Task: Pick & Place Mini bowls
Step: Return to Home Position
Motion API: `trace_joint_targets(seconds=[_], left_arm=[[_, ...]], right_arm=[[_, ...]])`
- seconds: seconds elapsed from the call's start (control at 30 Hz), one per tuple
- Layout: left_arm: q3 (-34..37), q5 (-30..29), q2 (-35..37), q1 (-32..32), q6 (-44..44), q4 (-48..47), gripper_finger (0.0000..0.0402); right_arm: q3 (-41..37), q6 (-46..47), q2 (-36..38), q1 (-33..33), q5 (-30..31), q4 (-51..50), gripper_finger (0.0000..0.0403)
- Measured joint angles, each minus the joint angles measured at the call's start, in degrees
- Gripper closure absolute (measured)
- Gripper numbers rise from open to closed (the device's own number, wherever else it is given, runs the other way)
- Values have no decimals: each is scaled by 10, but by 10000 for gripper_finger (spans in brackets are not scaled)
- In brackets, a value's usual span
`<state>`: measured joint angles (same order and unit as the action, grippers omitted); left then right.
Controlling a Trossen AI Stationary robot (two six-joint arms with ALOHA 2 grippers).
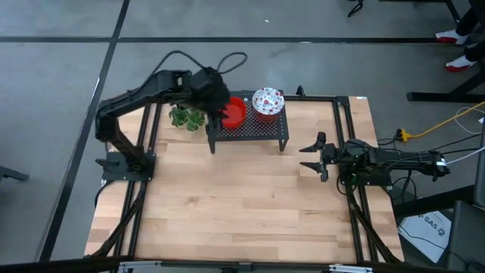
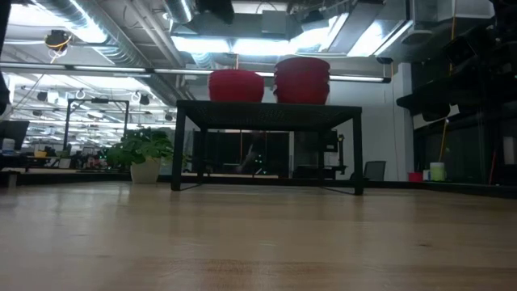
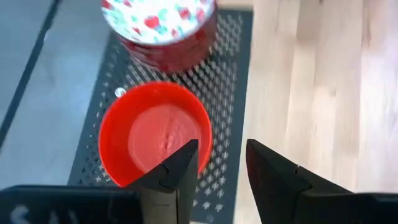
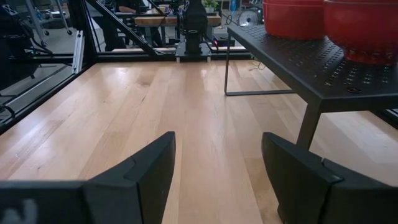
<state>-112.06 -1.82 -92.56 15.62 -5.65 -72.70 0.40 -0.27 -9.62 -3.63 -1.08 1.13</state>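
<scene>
Left gripper spread, empty, above red bowl stack on shelf; right gripper spread, near table's right edge.

Of the 2 arms, the left stretches forward, its left gripper pointing down, fingers apart. The right gripper waits low, fingers spread.

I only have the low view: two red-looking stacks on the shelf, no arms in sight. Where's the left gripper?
Observer: The left gripper hovers over the red bowl stack, fingers open, holding nothing.
Operator: Is the taller stack plain red too?
Observer: No. From above, the floral stack shows a white top bowl with red speckles.
Operator: And the right arm?
Observer: The right gripper hangs open over the table, on its right side, apart from the shelf.
</scene>
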Motion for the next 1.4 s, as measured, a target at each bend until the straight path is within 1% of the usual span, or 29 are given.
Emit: trace_joint_targets(seconds=[0.1,0.17,0.2,0.27,0.37,0.43,0.5,0.57,0.63,0.73,0.87,1.0,1.27,1.4], left_arm=[[21,-6,28,-21,37,38,271],[65,-6,57,-53,39,94,270],[99,-10,73,-74,42,134,270],[185,-41,111,-117,70,221,270],[339,-114,176,-161,132,350,270],[447,-164,226,-184,192,436,270],[544,-199,274,-206,255,518,272],[635,-219,321,-223,300,598,273],[712,-224,366,-237,330,673,274],[806,-227,427,-248,357,744,272],[888,-239,500,-250,384,783,270],[945,-239,568,-245,411,783,272],[1030,-242,675,-244,439,790,271],[1054,-248,711,-244,422,794,270]], right_arm=[[0,0,0,0,0,0,166],[0,0,0,0,0,0,166],[0,0,0,0,0,0,166],[0,0,0,0,0,0,166],[0,0,0,0,0,0,166],[0,0,0,0,0,0,166],[0,0,0,0,0,0,166],[0,0,0,0,0,0,166],[0,0,0,0,0,0,166],[0,0,0,0,0,0,166],[0,0,0,0,0,0,166],[0,0,0,0,0,0,166],[0,0,0,0,0,0,166],[0,0,0,0,0,0,166]])
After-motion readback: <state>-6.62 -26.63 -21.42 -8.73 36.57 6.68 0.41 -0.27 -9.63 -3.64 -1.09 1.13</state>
